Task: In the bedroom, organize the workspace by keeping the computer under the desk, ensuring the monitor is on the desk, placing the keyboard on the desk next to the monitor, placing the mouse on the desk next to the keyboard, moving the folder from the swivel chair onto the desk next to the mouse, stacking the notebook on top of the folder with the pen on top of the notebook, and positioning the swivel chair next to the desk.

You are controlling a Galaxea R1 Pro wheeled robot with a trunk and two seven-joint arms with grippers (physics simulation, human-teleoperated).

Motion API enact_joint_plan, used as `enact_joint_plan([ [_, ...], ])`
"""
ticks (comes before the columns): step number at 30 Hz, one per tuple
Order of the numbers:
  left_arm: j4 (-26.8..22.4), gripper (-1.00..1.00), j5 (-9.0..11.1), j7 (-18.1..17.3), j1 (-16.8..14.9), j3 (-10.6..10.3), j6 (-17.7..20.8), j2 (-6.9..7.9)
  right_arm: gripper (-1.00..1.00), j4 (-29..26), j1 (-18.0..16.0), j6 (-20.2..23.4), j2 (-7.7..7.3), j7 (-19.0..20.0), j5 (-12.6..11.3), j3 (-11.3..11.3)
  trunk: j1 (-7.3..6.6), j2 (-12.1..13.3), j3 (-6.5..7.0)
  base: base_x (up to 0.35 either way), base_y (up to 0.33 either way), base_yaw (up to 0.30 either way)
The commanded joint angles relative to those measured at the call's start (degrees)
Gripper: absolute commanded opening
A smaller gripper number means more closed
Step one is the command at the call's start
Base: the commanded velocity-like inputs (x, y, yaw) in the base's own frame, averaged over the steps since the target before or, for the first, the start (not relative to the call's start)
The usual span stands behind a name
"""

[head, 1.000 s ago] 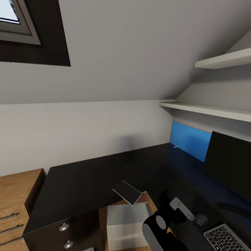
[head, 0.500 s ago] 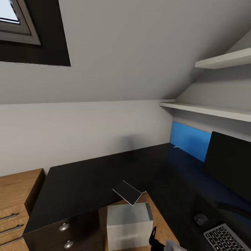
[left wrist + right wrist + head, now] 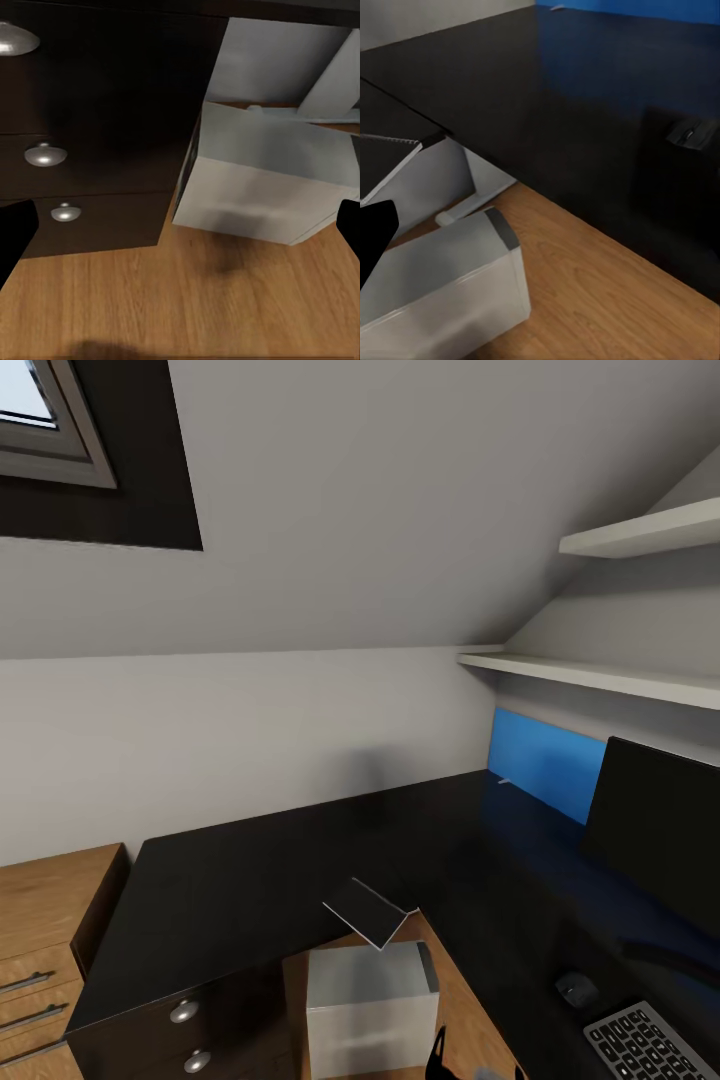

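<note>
My left gripper (image 3: 180, 232) has its fingers (image 3: 15, 232) spread wide, one dark tip at each side of the wrist view with nothing between them. It looks at the wooden floor (image 3: 150, 300) in front of the desk's drawer unit (image 3: 97, 112), with its round silver knobs (image 3: 45, 154), and at the computer (image 3: 262, 180). Of my right gripper (image 3: 375, 236) I see one dark finger, so I cannot tell whether it is spread or pressed together. Its camera looks over the glossy black desk (image 3: 547, 90). From my head, the computer (image 3: 370, 1000) stands on the floor in the desk's inner corner, at six o'clock from the notebook (image 3: 368, 910), which lies tilted on the desk's edge and partly overhangs it. The right wrist view shows that notebook (image 3: 390, 154) jutting out above the computer (image 3: 442, 292). The keyboard (image 3: 645, 1045) lies on the desk at my five o'clock. The mouse (image 3: 577, 988) is near it at its ten o'clock, apart from it, and the monitor (image 3: 660, 840) stands at its twelve. A blue wall panel (image 3: 545, 760) sits at the monitor's ten o'clock. A thin white stick that may be the pen (image 3: 505, 781) lies on the desk just below that panel. A wooden dresser (image 3: 40, 930) stands at nine o'clock of the drawer unit.
</note>
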Motion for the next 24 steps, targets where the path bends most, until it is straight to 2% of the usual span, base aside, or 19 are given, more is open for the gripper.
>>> enact_joint_plan([
  [1,0.0,1.0,0.6,0.3,0.0,-0.2,-0.3,0.06,1.0,-0.1,-0.1,-0.4,-0.03,-0.1,-0.2,0.3,0.01,0.0,-0.06,0.0,0.0,0.0],
  [7,0.0,1.0,0.7,0.3,0.0,-0.1,-0.2,0.1,1.0,-0.1,-0.1,-0.6,-0.07,-0.1,-0.3,2.2,0.01,0.0,-0.09,0.0,0.0,0.009],
  [11,0.6,1.0,0.7,0.3,0.0,0.1,-0.3,0.16,1.0,0.1,-0.1,-1.8,-0.03,-0.1,-0.2,2.6,0.01,0.0,-0.35,-0.052,0.0,0.132],
  [24,0.6,1.0,0.7,0.3,0.0,0.1,-0.3,0.11,1.0,1.0,-0.1,-1.8,0.15,-0.1,-0.2,2.6,0.01,0.0,-1.33,-0.292,0.0,0.145],
])
